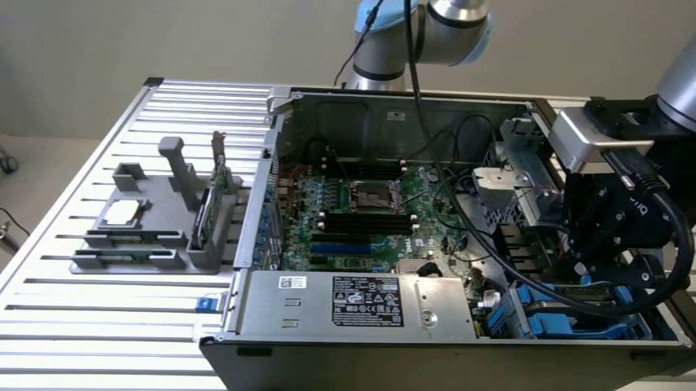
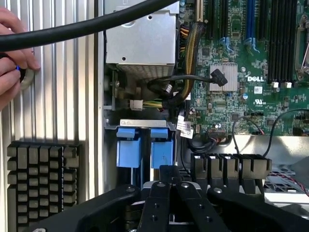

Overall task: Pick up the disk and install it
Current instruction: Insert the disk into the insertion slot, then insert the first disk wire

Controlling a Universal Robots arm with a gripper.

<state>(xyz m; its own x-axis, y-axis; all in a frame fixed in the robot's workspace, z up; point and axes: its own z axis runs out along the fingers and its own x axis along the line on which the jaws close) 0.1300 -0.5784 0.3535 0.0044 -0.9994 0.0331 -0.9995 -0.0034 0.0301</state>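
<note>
Two blue plastic disk carriers (image 2: 128,147) stand side by side in the drive bay at the case's corner, their ends facing outward. The silver bodies of the drives are hidden inside the bay. In the exterior view the blue carriers (image 1: 549,314) sit low at that view's right, inside the open computer case (image 1: 272,138). My gripper (image 2: 170,170) hangs just over the bay, its black fingers drawn together beside the second carrier (image 2: 161,150). The gripper (image 1: 592,273) reaches down into the case over the bay.
A grey power-supply box (image 1: 359,305) lies along the case's front wall, next to the motherboard (image 1: 370,212). Black cables (image 2: 96,24) cross over the box. A person's hand (image 2: 14,53) rests on the ribbed table. A grey parts fixture (image 1: 163,220) stands on the exterior view's left.
</note>
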